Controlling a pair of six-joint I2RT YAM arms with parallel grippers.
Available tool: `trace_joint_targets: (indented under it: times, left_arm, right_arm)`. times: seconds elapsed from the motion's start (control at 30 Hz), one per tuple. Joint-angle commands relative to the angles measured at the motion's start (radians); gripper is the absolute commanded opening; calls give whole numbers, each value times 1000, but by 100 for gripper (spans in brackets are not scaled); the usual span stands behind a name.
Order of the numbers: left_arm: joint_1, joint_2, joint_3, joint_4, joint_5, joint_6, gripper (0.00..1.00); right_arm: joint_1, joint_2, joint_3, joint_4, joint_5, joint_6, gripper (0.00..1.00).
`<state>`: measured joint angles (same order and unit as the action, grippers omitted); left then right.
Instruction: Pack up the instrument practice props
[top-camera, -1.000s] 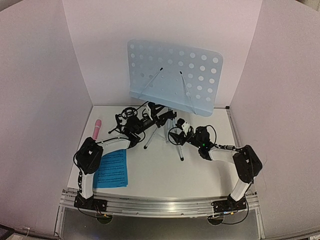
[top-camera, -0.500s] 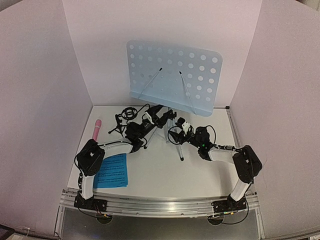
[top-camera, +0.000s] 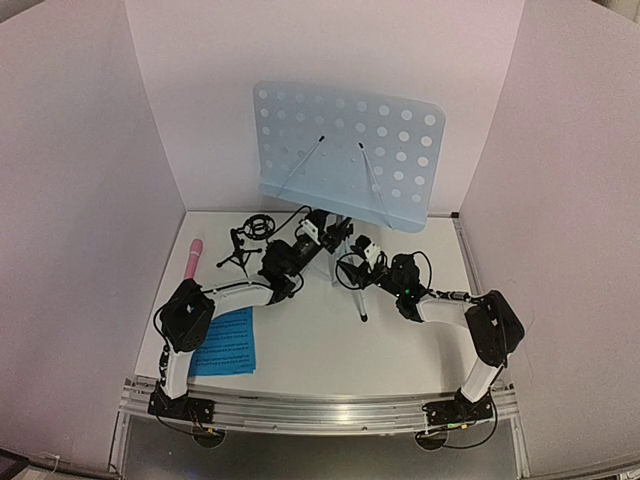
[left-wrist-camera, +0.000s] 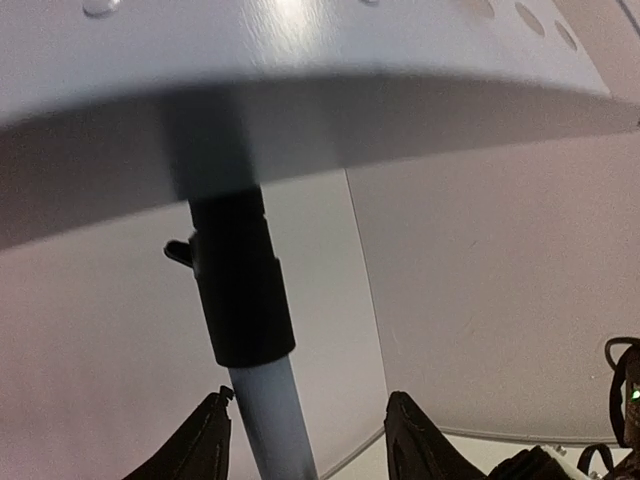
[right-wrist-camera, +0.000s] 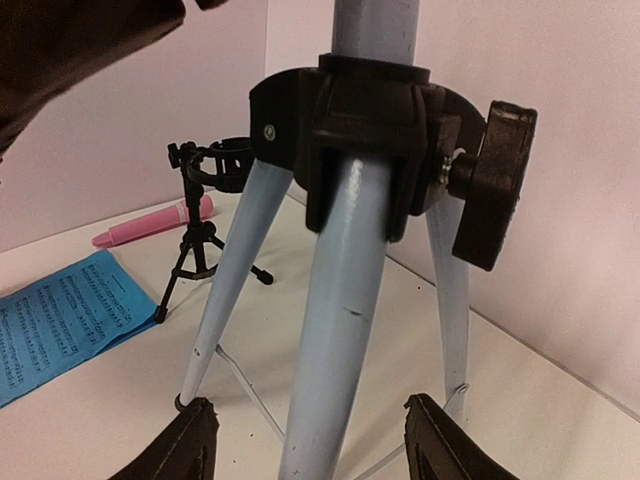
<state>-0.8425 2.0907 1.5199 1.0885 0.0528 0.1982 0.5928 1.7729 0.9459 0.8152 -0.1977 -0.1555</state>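
Observation:
The pale perforated music stand (top-camera: 345, 150) stands upright at the back on its silver tripod (right-wrist-camera: 340, 330). My left gripper (left-wrist-camera: 310, 440) is open around the stand's silver pole (left-wrist-camera: 268, 420), just under the black collar (left-wrist-camera: 240, 280) below the desk plate; the pole is near the left finger. My right gripper (right-wrist-camera: 310, 450) is open around the front tripod leg, below the black hub (right-wrist-camera: 365, 130). The small black mic stand (top-camera: 250, 240) stands at back left, also seen in the right wrist view (right-wrist-camera: 205, 215). The pink microphone (top-camera: 193, 256) lies at far left. Blue sheet-music pages (top-camera: 225, 340) lie near front left.
White walls enclose the table on three sides. A black tightening knob (right-wrist-camera: 495, 180) sticks out on the hub's right side. The two arms meet close together at the tripod (top-camera: 345, 265). The metal rail (top-camera: 320, 410) runs along the near edge.
My left gripper has moved right and up toward the stand's pole. The music stand desk shifted slightly. The right arm has stayed at the tripod.

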Motion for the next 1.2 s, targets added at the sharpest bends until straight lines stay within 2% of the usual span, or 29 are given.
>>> trace_joint_targets:
  times: [0.0,0.1,0.23,0.43,0.5,0.7,0.77,0.83,0.87,1.0,1.17]
  left_arm:
    - [-11,33,69,-72,-92,37,53]
    - [-13,47,87,-68,-108,41,47]
    - [-16,58,103,-49,-106,40,33]
    - [-17,46,87,14,-96,47,1]
    - [-17,37,79,26,-90,47,0]
    - [-16,18,69,56,-91,39,0]
    - [-16,14,71,58,-86,15,0]
    - [-16,9,73,52,-78,-23,0]
    - [-16,7,75,46,-74,-39,0]
    - [-21,0,89,24,-86,-38,0]
    - [-20,-35,62,-42,-34,-129,0]
  right_arm:
    - [11,4,-6,41,-14,8,62]
    - [15,5,-6,44,-18,7,61]
    - [16,4,-8,47,-14,4,61]
    - [16,-12,-28,46,23,23,61]
    - [16,-29,-47,46,53,46,58]
    - [16,-78,-91,-6,89,107,36]
    - [16,-66,-76,-9,84,125,24]
    - [16,-50,-31,-11,81,139,6]
    - [16,-44,-5,-13,81,145,0]
    - [16,-42,88,-13,133,148,0]
    - [17,-61,154,-11,153,123,0]
